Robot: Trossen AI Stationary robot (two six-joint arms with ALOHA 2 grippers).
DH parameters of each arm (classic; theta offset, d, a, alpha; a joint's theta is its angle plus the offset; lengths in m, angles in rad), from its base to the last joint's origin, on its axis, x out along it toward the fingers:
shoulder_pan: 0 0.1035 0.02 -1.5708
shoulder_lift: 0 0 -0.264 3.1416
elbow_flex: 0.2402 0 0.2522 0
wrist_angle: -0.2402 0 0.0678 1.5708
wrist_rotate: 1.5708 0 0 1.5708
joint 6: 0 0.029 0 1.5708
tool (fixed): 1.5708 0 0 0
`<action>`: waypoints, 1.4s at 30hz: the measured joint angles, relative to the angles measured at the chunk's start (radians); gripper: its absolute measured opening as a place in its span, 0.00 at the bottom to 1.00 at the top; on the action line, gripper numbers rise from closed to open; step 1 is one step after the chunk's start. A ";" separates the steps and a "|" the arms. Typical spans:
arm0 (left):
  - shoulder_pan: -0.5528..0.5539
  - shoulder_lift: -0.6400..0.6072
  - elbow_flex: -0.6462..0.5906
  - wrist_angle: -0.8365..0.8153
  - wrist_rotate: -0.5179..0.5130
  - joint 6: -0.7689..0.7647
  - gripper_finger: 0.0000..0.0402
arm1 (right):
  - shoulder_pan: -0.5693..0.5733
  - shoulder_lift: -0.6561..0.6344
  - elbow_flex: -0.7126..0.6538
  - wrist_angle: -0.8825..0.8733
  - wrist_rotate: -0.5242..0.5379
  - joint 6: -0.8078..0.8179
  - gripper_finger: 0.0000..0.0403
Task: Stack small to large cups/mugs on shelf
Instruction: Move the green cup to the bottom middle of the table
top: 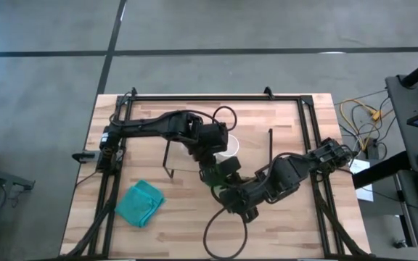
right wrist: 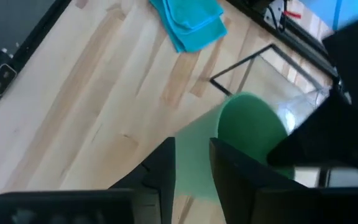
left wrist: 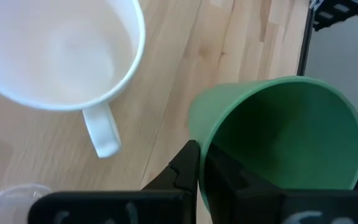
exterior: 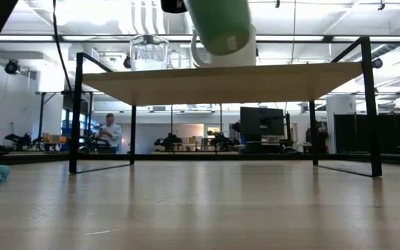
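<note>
My left gripper (left wrist: 201, 160) is shut on the green cup (exterior: 217, 24), which hangs tilted just above the shelf (exterior: 221, 80). In the low view the cup is in front of the white mug (exterior: 253, 43). The mug (left wrist: 55, 50) and the clear glass cup (exterior: 149, 51) stand on their bases on the shelf board. My right gripper (right wrist: 191, 165) is close beside the left one (top: 212, 156). Its fingers are a little apart and hold nothing, and the green cup (right wrist: 250, 127) shows beyond them. My left gripper holds the green cup by its rim (left wrist: 199, 149), with one finger inside the cup (left wrist: 241, 186) and one outside (left wrist: 182, 168). The fingers come from above, pointing down. The cup hangs tilted below them, its base (exterior: 221, 50) clear of the shelf board.
A teal folded cloth (top: 140, 203) lies on the tabletop at the near left and also shows in the right wrist view (right wrist: 191, 22). The shelf's thin black legs (exterior: 75, 111) stand on the table. A black frame (top: 310, 138) runs along the table's edges. A person (exterior: 108, 132) stands in the room behind.
</note>
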 joint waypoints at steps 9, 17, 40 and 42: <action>-0.063 0.003 -0.032 -0.066 0.007 -0.019 0.00 | 0.039 0.000 0.041 -0.120 0.004 0.178 0.25; -0.088 0.006 -0.194 0.274 0.098 -0.084 0.00 | 0.105 0.000 0.041 -0.238 -0.027 0.371 0.23; -0.158 0.049 -0.379 0.447 0.063 -0.253 0.00 | 0.239 -0.049 0.041 -0.235 -0.022 0.492 0.21; -0.156 0.042 -0.360 0.454 0.058 -0.254 0.00 | 0.239 -0.052 0.041 -0.235 -0.022 0.474 0.21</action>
